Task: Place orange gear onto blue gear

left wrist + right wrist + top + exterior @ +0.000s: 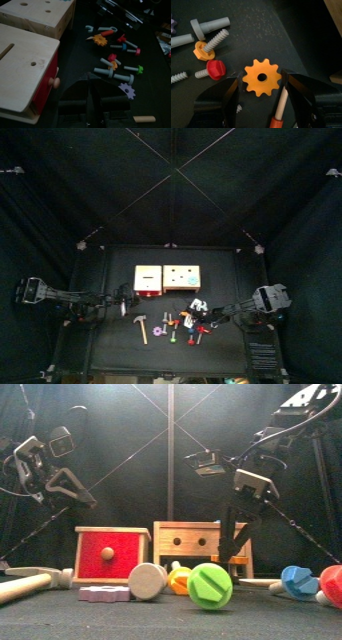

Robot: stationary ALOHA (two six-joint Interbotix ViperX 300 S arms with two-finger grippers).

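Note:
The orange gear [262, 77] is held up above the black table between the two jaws of my right gripper [262, 84]. The jaws stand open on either side of it, against its teeth. The gear also shows in the left wrist view [100, 39]. In the top view the right gripper [201, 312] is over the scatter of small parts. A light blue gear lies on top of the wooden box; a blue round piece [297, 579] stands at the front right. My left gripper [90, 82] rests shut and empty at the left [123, 308], beside the red box.
A red-faced box [110, 554] and a wooden box [198, 541] stand at mid table. A purple gear [103, 592], a green screw head [210, 584] and a wooden hammer [139, 324] lie in front. A grey bolt [208, 24], an orange nut [203, 50] and a red screw [214, 69] lie near the orange gear.

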